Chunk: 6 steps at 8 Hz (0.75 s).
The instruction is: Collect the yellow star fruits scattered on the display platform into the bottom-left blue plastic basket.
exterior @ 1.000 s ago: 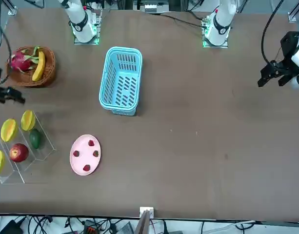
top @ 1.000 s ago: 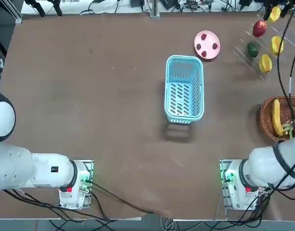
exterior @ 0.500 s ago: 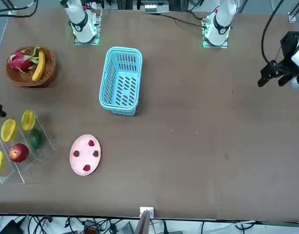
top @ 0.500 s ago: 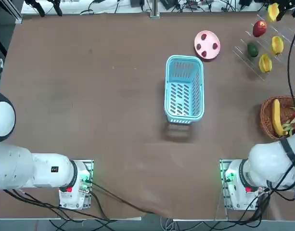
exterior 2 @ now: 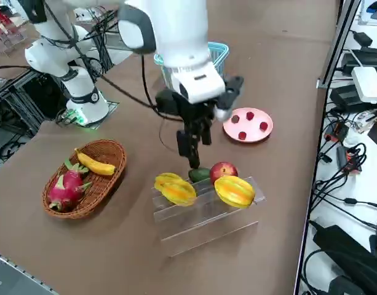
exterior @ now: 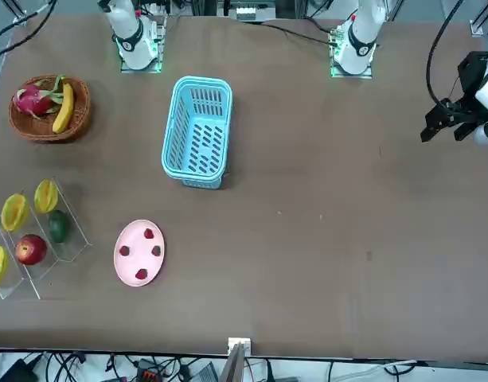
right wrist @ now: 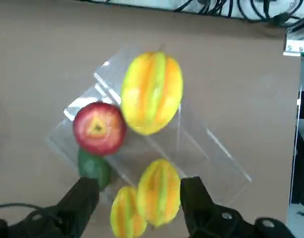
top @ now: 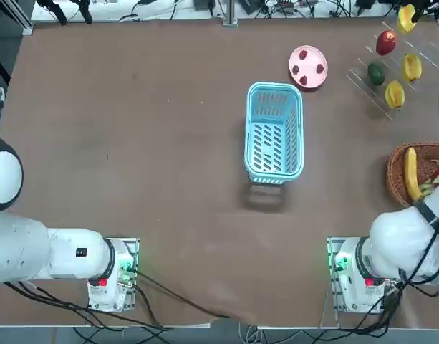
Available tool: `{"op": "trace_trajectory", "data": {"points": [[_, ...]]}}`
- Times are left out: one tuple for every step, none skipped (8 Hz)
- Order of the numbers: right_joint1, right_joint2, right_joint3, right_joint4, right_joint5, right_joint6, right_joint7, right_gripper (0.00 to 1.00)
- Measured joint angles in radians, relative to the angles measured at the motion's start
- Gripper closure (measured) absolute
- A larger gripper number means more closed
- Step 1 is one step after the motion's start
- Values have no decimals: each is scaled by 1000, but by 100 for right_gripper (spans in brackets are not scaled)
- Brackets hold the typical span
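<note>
Three yellow star fruits [exterior 2: 178,192] [exterior 2: 234,190] [exterior 2: 165,179] lie on the clear display platform [exterior 2: 200,227] at the table's far right, beside a red apple [exterior 2: 222,171] and a green fruit [exterior 2: 199,174]. My right gripper [exterior 2: 189,157] hangs open high above the platform, fingers pointing down. In the wrist view one star fruit [right wrist: 159,191] lies between the open fingers [right wrist: 85,193], another [right wrist: 127,213] sits beside it, and the third [right wrist: 152,91] lies further off. The blue plastic basket [top: 274,132] stands at mid-table with nothing in it.
A pink plate [top: 308,67] with small red fruits sits between the blue basket and the platform. A brown wicker basket [top: 400,175] with a banana and a dragon fruit stands near the right edge. Cables hang off the table's far side.
My right gripper has moved from beside the wicker basket out over the display platform, staying open. Nothing on the table has shifted.
</note>
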Motion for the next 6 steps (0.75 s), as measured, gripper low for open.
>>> {"op": "trace_trajectory", "data": {"points": [[-7,39,0,36,0,21,0,0],[-16,66,0,55,0,48,0,0],[-23,85,0,63,0,76,0,0],[-26,100,1,67,0,105,0,0],[-28,115,1,70,7,129,1,0],[-29,133,1,82,23,143,3,0]]}}
